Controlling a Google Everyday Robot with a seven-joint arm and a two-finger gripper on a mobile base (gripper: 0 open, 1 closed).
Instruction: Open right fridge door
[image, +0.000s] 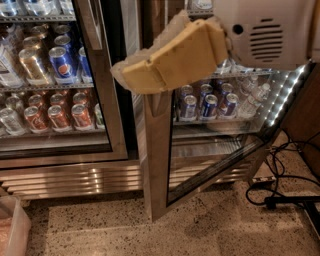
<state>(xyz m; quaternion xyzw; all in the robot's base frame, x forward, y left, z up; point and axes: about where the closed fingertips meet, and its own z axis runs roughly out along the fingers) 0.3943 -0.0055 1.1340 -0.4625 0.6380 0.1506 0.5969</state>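
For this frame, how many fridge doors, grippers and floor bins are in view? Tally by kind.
Steel-framed glass fridge doors: 2 (right fridge door, swung open; left door, shut)
Tan padded gripper: 1, at the open door's upper frame
Translucent plastic bin on the floor: 1
Total: 4
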